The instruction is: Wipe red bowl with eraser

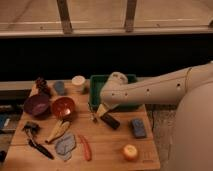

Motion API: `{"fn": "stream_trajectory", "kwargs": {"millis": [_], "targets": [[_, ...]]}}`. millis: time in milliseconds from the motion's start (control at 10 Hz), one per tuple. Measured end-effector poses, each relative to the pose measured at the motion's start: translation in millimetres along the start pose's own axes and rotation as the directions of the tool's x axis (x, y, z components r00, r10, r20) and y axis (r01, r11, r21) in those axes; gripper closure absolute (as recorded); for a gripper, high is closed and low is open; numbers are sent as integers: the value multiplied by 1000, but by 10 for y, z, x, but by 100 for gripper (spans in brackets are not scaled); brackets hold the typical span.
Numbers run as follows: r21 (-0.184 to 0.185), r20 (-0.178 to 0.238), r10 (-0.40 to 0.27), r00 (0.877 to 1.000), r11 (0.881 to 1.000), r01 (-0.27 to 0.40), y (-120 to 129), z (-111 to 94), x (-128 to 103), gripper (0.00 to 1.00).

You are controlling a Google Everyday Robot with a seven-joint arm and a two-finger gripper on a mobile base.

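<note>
Table point(105, 147): bare pale wood, matt. Red bowl point(63, 107): glossy, smooth. Purple bowl point(37, 104): duller sheen. Eraser point(110, 121): matt black. Green tray point(95, 82): smooth, looks plastic. Blue block point(138, 127): matt, padded look. Arm point(150, 90): smooth off-white shell, satin. Gripper point(96, 113): hidden under the arm's end, by the green tray, jaws apart.

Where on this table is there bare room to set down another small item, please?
Bare wood lies between the long red item, the eraser and the orange fruit. The left side, around the red bowl, banana and grey cloth, is crowded. The gripper hangs hidden under the arm's end, by the green tray.
</note>
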Motion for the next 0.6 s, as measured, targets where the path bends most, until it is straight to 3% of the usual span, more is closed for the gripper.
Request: {"fn": "stream_trajectory", "kwargs": {"millis": [100, 600], "targets": [[-11, 3, 1, 1000, 1000, -1, 13, 92, 5, 20], [-14, -8, 5, 1000, 1000, -5, 11, 111, 27, 20]]}}
